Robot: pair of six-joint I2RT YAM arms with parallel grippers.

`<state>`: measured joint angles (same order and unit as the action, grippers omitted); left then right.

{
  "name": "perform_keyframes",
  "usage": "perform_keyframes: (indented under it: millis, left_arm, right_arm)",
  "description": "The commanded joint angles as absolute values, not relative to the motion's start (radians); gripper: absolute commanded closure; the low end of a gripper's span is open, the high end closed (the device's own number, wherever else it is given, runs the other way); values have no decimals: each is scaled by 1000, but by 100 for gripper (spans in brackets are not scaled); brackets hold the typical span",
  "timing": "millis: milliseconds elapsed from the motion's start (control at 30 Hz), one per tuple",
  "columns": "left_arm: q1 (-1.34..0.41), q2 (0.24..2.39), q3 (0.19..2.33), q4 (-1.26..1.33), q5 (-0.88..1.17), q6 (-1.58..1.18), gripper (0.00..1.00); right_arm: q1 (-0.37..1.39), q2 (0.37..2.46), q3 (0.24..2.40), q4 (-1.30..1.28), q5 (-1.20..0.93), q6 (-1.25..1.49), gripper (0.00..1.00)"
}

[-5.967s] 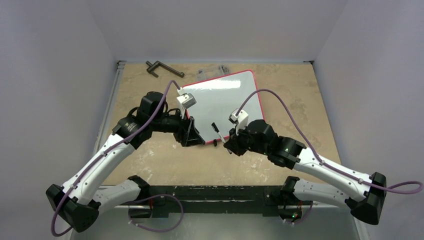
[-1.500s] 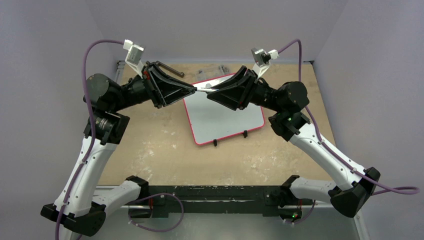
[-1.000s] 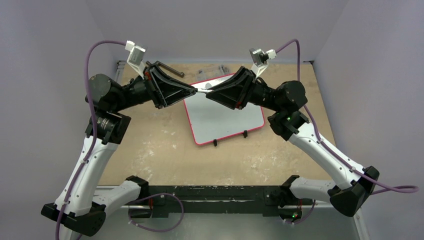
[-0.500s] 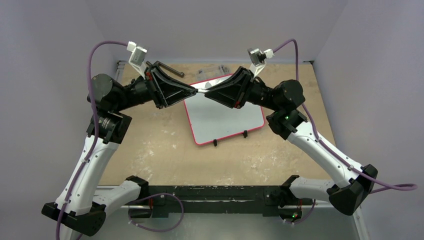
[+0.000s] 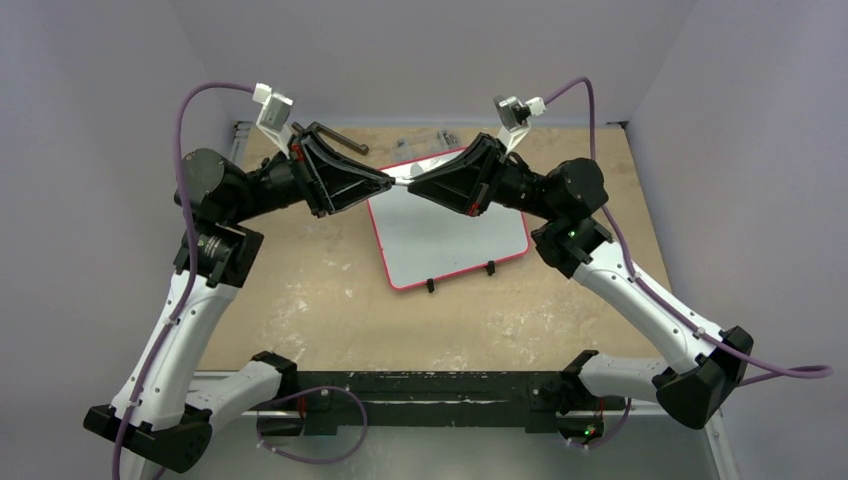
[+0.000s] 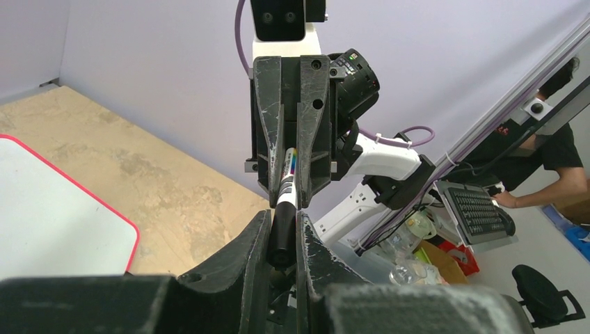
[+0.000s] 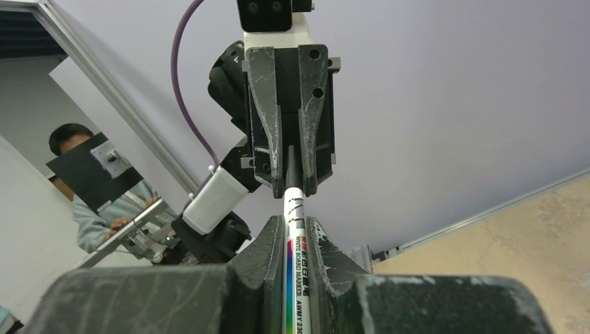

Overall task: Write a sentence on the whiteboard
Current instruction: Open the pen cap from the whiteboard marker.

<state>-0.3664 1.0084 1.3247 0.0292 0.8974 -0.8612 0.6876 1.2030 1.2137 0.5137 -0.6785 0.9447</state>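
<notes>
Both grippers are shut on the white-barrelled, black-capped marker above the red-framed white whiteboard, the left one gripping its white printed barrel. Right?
No. The left gripper grips the marker by its black cap end, as the left wrist view shows; the white printed barrel sits in the right gripper. Both are shut on it above the whiteboard.

left arm (image 5: 180, 330) and right arm (image 5: 640, 300) are white shells with chunky black joints, purple cable (image 5: 215, 88) looping off each wrist. left gripper (image 5: 388, 182) and right gripper (image 5: 412, 187): scuffed black wedge fingers (image 6: 268, 111), screws (image 6: 316, 64) toward 12 o'clock. white camera blocks (image 5: 272, 105) too.
</notes>
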Motion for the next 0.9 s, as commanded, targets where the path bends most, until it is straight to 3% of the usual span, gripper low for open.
perform_keyframes:
  millis: [0,867]
  left_arm:
    - [-364,1006,1299,35,907,-860,100]
    - [-343,876,1216,-160,759,-766,100]
  right_arm:
    - [692,1194,1239,587,-690,946,100]
    - [692,1010,986,562,-568,891,100]
